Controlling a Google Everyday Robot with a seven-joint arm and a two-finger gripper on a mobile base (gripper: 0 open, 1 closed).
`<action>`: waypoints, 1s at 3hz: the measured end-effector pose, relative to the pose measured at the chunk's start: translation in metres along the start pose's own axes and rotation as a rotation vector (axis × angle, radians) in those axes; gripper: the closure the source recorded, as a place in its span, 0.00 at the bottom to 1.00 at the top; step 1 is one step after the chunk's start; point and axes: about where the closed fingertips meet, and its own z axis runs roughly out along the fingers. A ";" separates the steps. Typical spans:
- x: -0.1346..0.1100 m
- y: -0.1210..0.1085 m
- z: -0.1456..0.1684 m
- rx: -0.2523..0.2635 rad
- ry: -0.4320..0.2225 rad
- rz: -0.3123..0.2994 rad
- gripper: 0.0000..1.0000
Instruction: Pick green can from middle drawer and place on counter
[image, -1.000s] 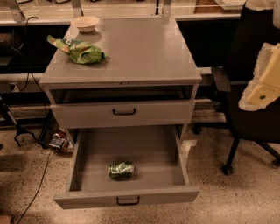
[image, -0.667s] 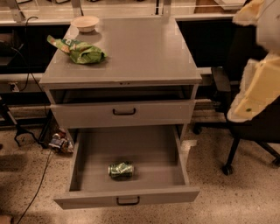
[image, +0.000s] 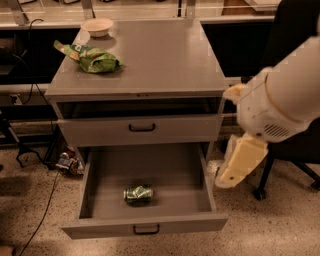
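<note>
The green can (image: 138, 194) lies on its side on the floor of the open middle drawer (image: 145, 226), a little left of its centre. The drawer is pulled out towards me. The grey counter (image: 150, 55) is the cabinet's top. My gripper (image: 236, 170) is the cream-coloured end of the white arm at the right. It hangs outside the cabinet, beside the drawer's right wall and above the floor. It is well to the right of the can and apart from it. Nothing shows in it.
A green snack bag (image: 95, 59) and a pale bowl (image: 98, 26) sit on the counter's left and back. The drawer above (image: 141, 128) is closed. A black office chair (image: 292, 150) stands behind the arm. Cables and clutter (image: 70, 162) lie on the floor at the left.
The arm has come down and to the left, from the right edge to beside the open drawer. The view of the cabinet is unchanged. The can has not moved.
</note>
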 end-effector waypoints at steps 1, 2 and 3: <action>0.003 0.018 0.049 -0.080 -0.050 0.055 0.00; 0.003 0.018 0.049 -0.080 -0.051 0.055 0.00; 0.006 0.019 0.062 -0.088 -0.054 0.059 0.00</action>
